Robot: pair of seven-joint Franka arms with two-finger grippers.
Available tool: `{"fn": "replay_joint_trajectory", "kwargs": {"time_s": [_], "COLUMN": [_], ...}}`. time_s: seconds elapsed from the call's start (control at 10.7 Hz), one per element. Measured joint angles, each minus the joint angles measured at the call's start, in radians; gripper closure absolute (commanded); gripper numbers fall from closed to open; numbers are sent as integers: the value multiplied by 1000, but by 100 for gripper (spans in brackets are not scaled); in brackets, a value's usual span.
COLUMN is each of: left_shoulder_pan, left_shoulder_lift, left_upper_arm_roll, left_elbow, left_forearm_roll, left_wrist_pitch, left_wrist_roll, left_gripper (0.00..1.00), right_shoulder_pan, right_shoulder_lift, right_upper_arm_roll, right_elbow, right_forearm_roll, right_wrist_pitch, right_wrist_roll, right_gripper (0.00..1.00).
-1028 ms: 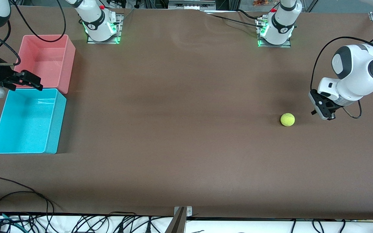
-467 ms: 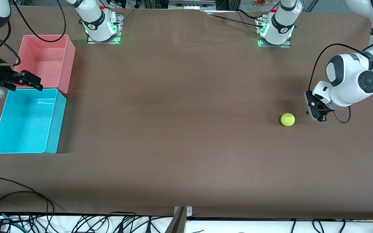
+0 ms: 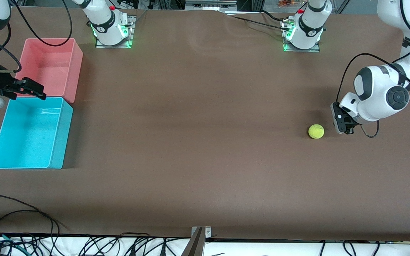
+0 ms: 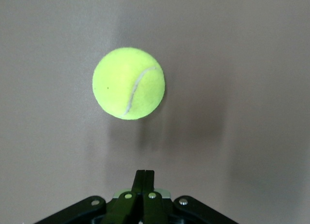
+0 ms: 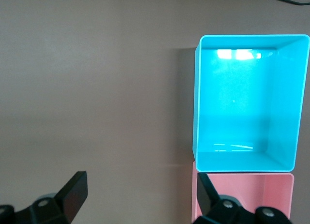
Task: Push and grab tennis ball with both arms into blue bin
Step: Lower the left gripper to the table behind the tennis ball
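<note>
front view: the tennis ball [image 3: 316,131] is lying on the table [image 3: 198,142] toward the left arm's end, well apart from the blue bin [image 3: 57,142] at the right arm's end. the left gripper [image 3: 341,124] is sitting low just beside the ball, on the side away from the bin, so a push would be sending the ball binward. the right gripper [image 3: 30,89] is waiting high over the bare table beside the bins.

left wrist view: the fingers [image 4: 144,178] are pressing together, clenched on nothing, pointing at the ball [image 4: 129,82], seemingly a touch off its centre.

right wrist view: the right gripper [image 5: 140,195] is standing spread wide, empty, high above the bare table beside the bins.
</note>
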Motion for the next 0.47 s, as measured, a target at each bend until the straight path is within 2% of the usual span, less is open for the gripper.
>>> {"fn": "replay_joint_trajectory", "kwargs": {"time_s": [0.47], "left_shoulder_pan": [4], "left_shoulder_lift": [75], "left_upper_arm_roll": [-3], "left_elbow": [20], "left_forearm_roll": [-20], "left_wrist_pitch": [79], "left_wrist_roll": [16], "left_gripper": [100], "right_shoulder_pan": [0], "right_shoulder_lift": [0], "right_upper_arm_roll": [-1], "right_elbow": [0], "right_forearm_roll": [0], "right_wrist_pitch": [0], "right_wrist_roll": [0], "right_gripper": [0]}}
